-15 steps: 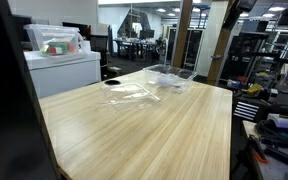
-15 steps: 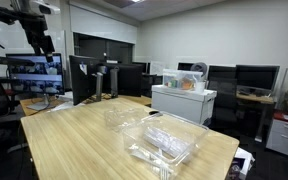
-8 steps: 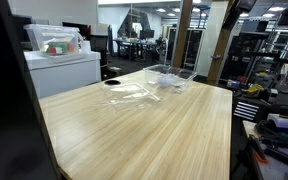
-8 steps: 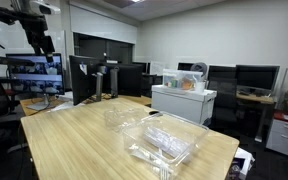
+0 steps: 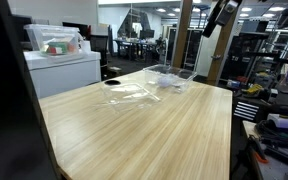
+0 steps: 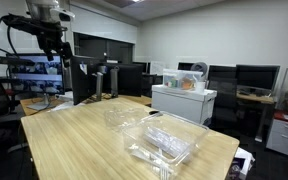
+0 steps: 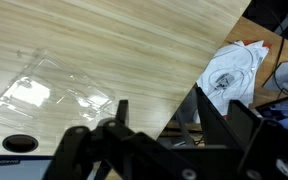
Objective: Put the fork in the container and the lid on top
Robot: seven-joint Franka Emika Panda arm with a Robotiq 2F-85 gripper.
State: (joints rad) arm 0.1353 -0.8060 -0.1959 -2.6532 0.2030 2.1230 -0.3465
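Wooden table point(image 5: 144, 135) with container point(image 5: 170, 78), lid point(image 5: 130, 93)

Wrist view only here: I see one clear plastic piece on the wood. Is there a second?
Observer: Yes. In an exterior view the deeper container sits beside the flat lid, both near the far end of the table.
Operator: How high is the hand?
Observer: The hand hangs well above the table, not close to either piece.
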